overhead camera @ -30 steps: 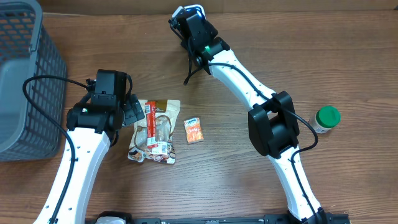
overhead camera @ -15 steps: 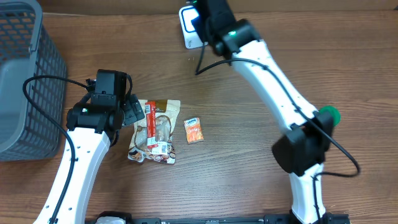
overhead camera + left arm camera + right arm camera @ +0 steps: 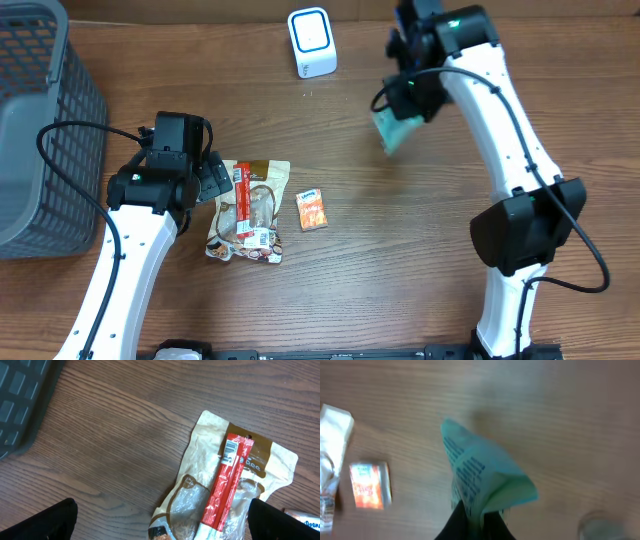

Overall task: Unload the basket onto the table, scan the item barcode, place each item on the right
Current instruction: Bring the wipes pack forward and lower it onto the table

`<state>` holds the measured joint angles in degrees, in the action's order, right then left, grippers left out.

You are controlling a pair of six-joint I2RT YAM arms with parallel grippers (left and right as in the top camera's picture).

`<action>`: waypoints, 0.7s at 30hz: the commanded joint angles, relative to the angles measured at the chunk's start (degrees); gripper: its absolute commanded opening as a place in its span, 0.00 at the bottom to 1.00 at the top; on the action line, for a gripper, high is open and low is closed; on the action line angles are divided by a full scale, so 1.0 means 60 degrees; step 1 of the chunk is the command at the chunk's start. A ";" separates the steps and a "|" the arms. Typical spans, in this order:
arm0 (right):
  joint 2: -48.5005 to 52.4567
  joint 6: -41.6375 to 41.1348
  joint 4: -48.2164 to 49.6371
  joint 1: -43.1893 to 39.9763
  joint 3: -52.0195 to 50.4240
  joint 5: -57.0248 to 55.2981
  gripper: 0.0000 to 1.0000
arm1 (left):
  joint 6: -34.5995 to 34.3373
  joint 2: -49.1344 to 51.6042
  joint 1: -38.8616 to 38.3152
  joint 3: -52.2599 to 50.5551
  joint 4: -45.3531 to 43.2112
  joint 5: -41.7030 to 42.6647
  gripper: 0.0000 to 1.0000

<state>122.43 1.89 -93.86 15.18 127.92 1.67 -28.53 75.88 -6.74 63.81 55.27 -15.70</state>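
A wood-grain desk is seen from above. A grey mesh basket is set at its far left edge, and a white barcode scanner is stood near the back edge. A brown snack pouch is laid flat left of centre, with a small orange sachet placed just beside it, apart from it.

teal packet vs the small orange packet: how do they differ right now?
The teal packet is pinched in the right fingers, held off the table; the orange packet lies flat on it. The teal one is bigger and crumpled; the orange one is small and flat. Both are printed packets.
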 commanded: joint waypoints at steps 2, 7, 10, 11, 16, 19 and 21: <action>-0.0157 -0.0109 -0.0535 -0.0586 -0.0047 0.0321 0.04 | 0.0036 -0.0040 -0.0004 0.0157 -0.0004 -0.0127 1.00; -0.0153 -0.0106 -0.0535 -0.1071 -0.0998 0.0313 0.04 | 0.0036 -0.0040 -0.0004 0.0157 -0.0007 -0.0127 1.00; -0.0153 -0.0109 -0.0503 -0.1300 -0.1883 0.0313 0.04 | 0.0036 -0.0040 -0.0004 0.0157 -0.0004 -0.0127 1.00; -0.0153 -0.0109 -0.0437 -0.1377 -0.2262 0.0313 0.04 | 0.0036 -0.0040 -0.0004 0.0157 -0.0004 -0.0127 1.00; -0.0153 -0.0109 0.0386 -0.1738 -0.4149 0.0095 0.04 | 0.0036 -0.0040 -0.0004 0.0157 -0.0007 -0.0127 0.99; -0.0153 -0.0113 0.1089 -0.1851 -0.4870 -0.0412 0.04 | 0.0036 -0.0040 -0.0004 0.0157 -0.0004 -0.0127 1.00; -0.0153 -0.0339 0.1570 -0.1876 -0.5122 -0.0787 0.08 | 0.0036 -0.0040 -0.0004 0.0157 -0.0004 -0.0127 1.00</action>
<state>122.41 1.48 -87.20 4.40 99.33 1.06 -28.53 75.88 -6.74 63.81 55.31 -15.70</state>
